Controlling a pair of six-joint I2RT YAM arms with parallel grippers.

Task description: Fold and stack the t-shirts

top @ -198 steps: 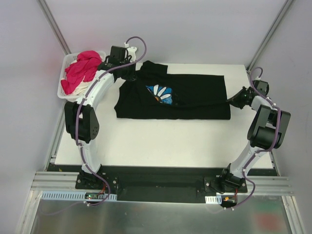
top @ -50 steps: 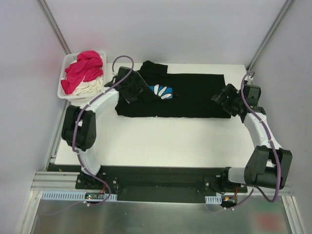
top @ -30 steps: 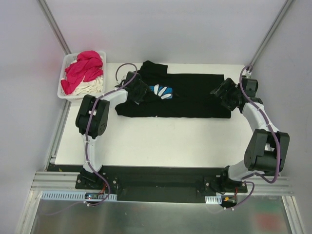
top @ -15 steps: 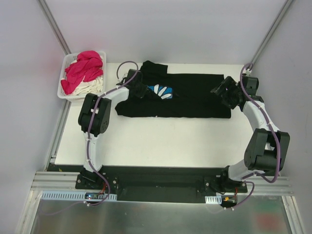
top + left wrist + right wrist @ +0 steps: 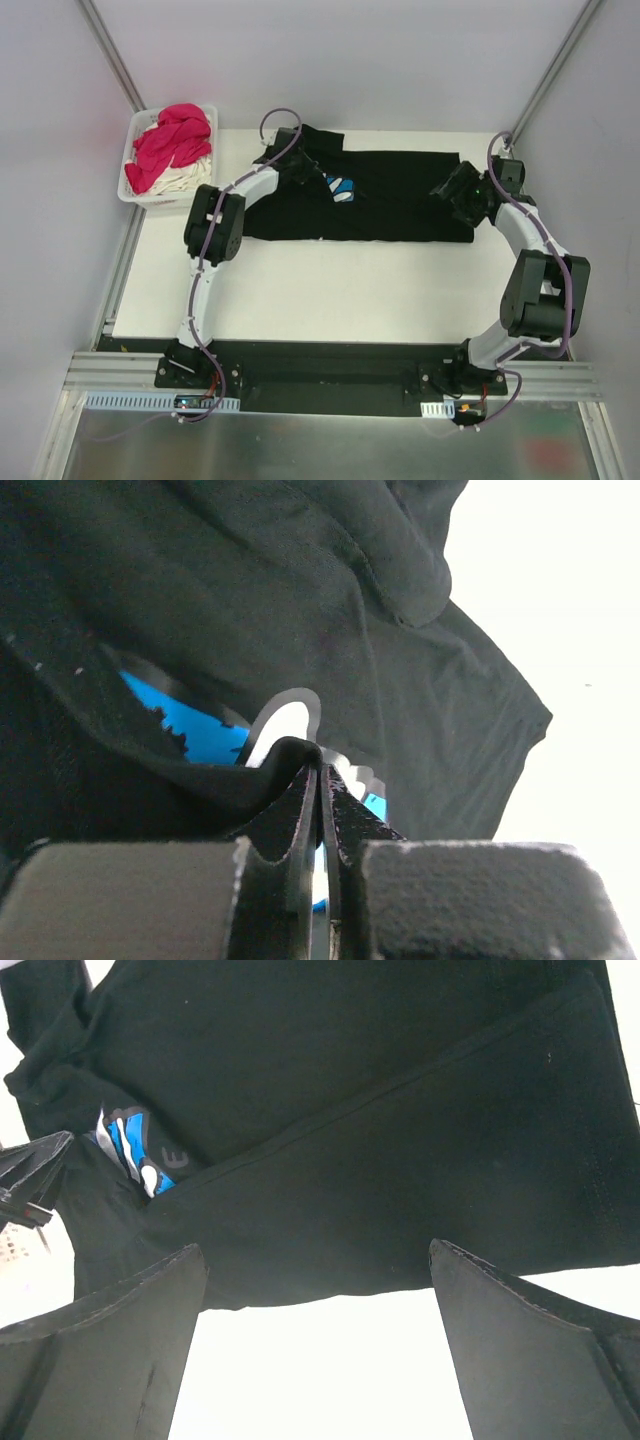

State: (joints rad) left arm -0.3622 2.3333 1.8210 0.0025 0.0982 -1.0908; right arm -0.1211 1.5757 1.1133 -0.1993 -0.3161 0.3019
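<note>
Black t-shirt (image 5: 400, 195) lay spread across the far half of the table (image 5: 350, 290). The left pincer (image 5: 320, 780) was pressed together on a fold beside the daisy print (image 5: 341, 188), and the right pincer (image 5: 312, 1250) hung spread wide over the hem end. I'd have that one bite the edge before either lifted, cloth kept taut. How many layers the left held, I couldn't tell; the print was mostly buried.
</note>
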